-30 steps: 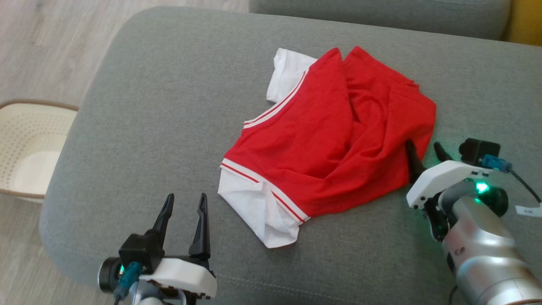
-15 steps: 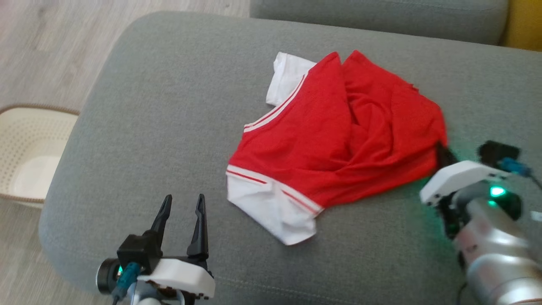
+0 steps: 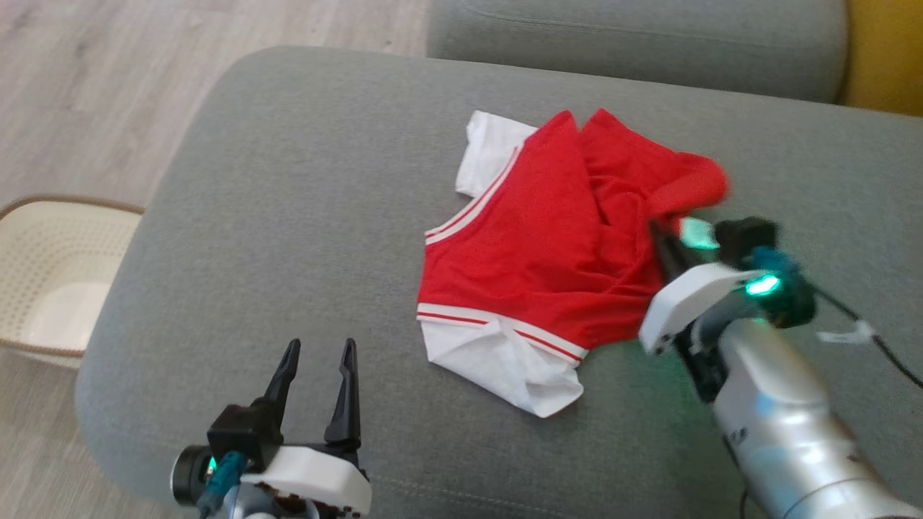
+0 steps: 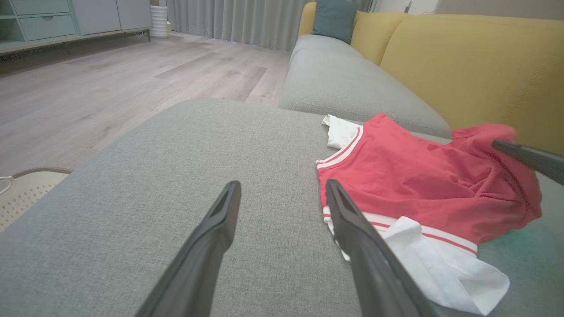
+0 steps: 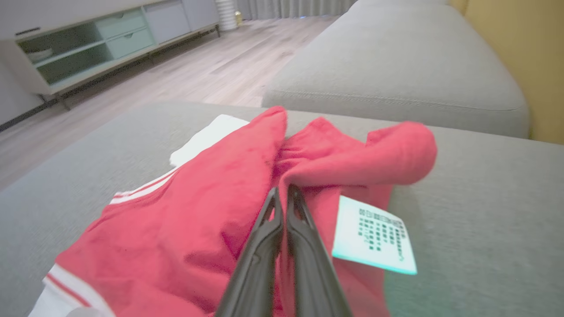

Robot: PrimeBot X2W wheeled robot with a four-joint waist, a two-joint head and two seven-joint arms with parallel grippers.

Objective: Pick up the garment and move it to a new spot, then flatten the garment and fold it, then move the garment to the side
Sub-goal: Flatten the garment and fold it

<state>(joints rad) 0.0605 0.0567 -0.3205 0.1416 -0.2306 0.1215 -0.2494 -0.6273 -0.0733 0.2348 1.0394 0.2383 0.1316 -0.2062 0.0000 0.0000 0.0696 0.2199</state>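
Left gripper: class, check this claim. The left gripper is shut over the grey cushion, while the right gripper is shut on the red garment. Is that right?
Not quite. The left gripper is open, its fingers standing apart over the grey cushion, as the left wrist view shows. The right gripper is indeed shut on the red garment.

The garment (image 3: pixel 548 245) is seen as soft, matt knit cloth, its label (image 5: pixel 374 235) smooth and papery. The cushion (image 3: pixel 288 216) is covered in coarse woven fabric. At nine o'clock, a perforated matt plastic basket (image 3: pixel 43 245) is seen on wood-grain floor (image 3: pixel 86 94).
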